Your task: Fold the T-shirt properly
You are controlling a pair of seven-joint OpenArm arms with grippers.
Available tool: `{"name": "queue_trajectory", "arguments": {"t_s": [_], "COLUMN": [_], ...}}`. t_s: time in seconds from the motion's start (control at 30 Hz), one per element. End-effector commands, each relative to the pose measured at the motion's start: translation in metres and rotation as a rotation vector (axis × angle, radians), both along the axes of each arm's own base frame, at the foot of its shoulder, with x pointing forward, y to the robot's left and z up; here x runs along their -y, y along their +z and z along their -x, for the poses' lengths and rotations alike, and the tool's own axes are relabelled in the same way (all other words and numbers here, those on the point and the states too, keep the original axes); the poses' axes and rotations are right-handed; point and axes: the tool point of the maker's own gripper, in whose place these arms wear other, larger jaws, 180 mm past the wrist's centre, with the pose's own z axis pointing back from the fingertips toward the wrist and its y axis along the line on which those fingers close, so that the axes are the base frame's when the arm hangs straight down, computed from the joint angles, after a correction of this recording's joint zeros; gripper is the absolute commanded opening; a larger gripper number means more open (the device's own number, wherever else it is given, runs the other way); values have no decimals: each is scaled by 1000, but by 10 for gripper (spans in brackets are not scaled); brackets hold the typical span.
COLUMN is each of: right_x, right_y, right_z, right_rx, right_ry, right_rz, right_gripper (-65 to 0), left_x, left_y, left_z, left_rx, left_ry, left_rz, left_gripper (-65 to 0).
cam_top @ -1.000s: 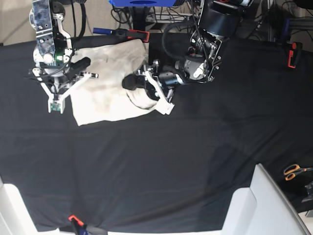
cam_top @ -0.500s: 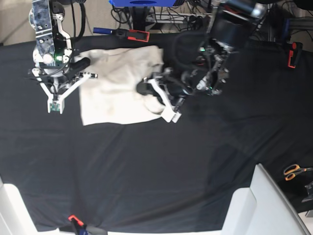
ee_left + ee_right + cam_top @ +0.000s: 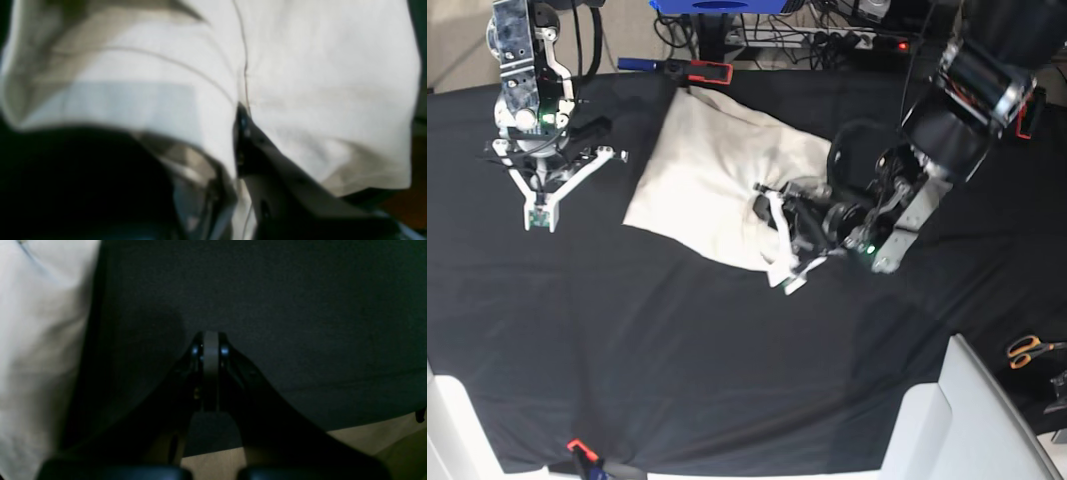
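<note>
On black tablecloth (image 3: 677,340), soft creased T-shirt (image 3: 717,175) pinched by left gripper (image 3: 777,240).

Two arms, black and silver, white at the tips.
The right arm (image 3: 527,95) shows a perforated silver bracket, black cables looping off its top, a green light glowing mid-body, and white fingers (image 3: 539,212). The left arm (image 3: 927,150) wears a glossy black shell over silver plates, with a green light, dark motors and white fingers (image 3: 779,262).

Black tablecloth (image 3: 677,340) covers the table; cables (image 3: 772,35) behind.
</note>
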Motion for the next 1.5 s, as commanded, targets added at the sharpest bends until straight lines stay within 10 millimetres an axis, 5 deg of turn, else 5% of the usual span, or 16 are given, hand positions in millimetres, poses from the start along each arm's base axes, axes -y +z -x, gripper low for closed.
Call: {"name": "queue_trajectory", "arguments": {"t_s": [0.0, 0.47, 0.83, 1.03, 1.47], "right_x": [3, 15, 15, 16, 16], "right_y": [8, 3, 0, 0, 0], "right_z": [-7, 6, 12, 12, 12], "right_rx": [35, 10, -4, -4, -4], "right_ry": [-2, -35, -34, -34, -34], "right_rz": [7, 18, 22, 23, 23], "right_gripper": [-648, -648, -648, -648, -648], "left_x": [-7, 42, 108, 107, 106], "left_y": [14, 34, 58, 43, 44], "left_z": [-26, -78, -92, -89, -90], "left_rx": [74, 476, 693, 670, 682], "left_ry": [-11, -463, -599, -631, -649], "left_rz": [-40, -490, -527, -566, -579], "left_gripper": [-650, -650, -650, -650, -650]}}
